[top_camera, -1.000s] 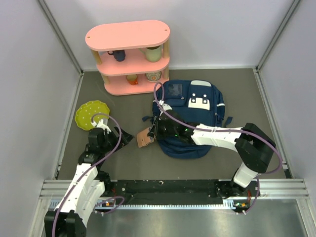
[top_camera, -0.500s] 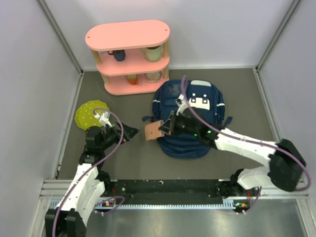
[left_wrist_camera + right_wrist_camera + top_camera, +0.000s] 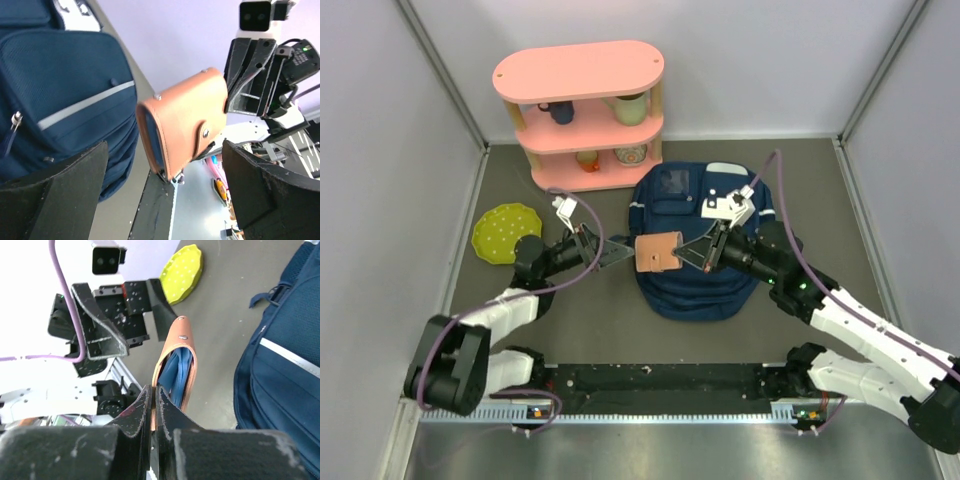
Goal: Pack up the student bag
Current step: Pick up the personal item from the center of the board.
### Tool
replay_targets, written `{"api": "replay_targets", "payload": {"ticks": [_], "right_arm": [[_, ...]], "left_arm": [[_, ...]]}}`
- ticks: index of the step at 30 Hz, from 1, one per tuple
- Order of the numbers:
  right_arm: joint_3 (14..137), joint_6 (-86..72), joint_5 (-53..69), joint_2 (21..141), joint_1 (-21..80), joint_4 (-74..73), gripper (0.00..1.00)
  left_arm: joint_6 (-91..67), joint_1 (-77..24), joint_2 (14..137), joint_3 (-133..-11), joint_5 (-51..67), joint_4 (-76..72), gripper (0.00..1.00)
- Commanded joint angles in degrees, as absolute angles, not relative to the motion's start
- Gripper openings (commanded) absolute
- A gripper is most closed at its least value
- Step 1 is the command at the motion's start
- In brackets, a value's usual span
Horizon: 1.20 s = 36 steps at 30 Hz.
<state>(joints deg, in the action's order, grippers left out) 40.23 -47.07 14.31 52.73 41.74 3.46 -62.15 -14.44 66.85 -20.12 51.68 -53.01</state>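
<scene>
Top external: right pincer (image 3: 692,253) clenched on one edge of a tan wallet (image 3: 657,253), holding it clear of the worktop (image 3: 580,320). Right wrist view shows blue lining at the wallet's open side. Opposite, the left pincer (image 3: 612,255) is released, jaws spread wide, facing the right pincer with the wallet between the two. Contact with the wallet can't be told. Navy bag (image 3: 695,295) lies flat on the worktop directly under the right pincer, front pockets up, just beyond the left pincer's tips. Yellow plate (image 3: 505,232) sits behind the left pincer. Pink shelf (image 3: 582,110) stands well beyond both.
</scene>
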Motion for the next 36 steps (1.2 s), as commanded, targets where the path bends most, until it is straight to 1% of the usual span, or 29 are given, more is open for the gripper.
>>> {"api": "replay_targets", "payload": {"ticks": [1,5,6,9,13,16,19,20,22,23,32,35,36], "right_arm": [[40.4,-47.2,18.1,49.6,41.2,6.4,0.00],[39.8,-48.5,20.4,48.9,41.1,8.1,0.00],[39.7,-48.7,20.7,48.9,41.0,8.3,0.00],[39.1,-49.2,21.6,48.7,41.1,9.7,0.00],[38.8,-49.2,22.1,48.6,41.0,10.1,0.00],[38.4,-49.0,21.4,48.7,41.0,10.0,0.00],[38.1,-49.0,21.2,48.8,40.7,10.5,0.00],[38.0,-49.1,21.0,48.9,40.4,10.6,0.00],[38.1,-49.0,20.8,49.0,39.9,10.7,0.00],[38.0,-48.9,20.8,49.0,39.7,10.7,0.00],[37.8,-49.3,22.1,50.4,38.8,12.7,0.00],[37.5,-49.7,22.6,50.8,38.8,13.3,0.00],[37.5,-49.7,22.6,50.7,38.8,13.1,0.00]], "left_arm": [[-71.5,-15.8,73.1,-23.1,53.2,-78.5,0.99],[-78.5,-16.8,79.8,-25.0,54.1,-89.2,0.99],[-79.7,-16.9,82.3,-25.4,54.2,-94.4,0.99],[-80.9,-18.2,84.9,-27.3,55.5,-95.5,0.98],[-79.2,-20.3,84.5,-28.7,55.5,-94.3,0.98],[-79.9,-21.1,84.5,-29.6,56.5,-95.6,0.94],[-80.5,-21.5,84.1,-29.7,57.8,-95.6,0.88],[-80.9,-21.5,84.0,-29.5,58.0,-95.6,0.83],[-80.9,-21.5,83.4,-28.8,59.4,-95.5,0.81],[-81.1,-21.5,83.0,-28.6,59.9,-95.6,0.76],[-81.9,-22.7,81.1,-28.6,63.0,-95.6,0.64],[-82.0,-23.3,81.2,-29.5,62.7,-95.6,0.48],[-82.0,-23.5,81.3,-29.7,62.5,-95.6,0.40]]}}
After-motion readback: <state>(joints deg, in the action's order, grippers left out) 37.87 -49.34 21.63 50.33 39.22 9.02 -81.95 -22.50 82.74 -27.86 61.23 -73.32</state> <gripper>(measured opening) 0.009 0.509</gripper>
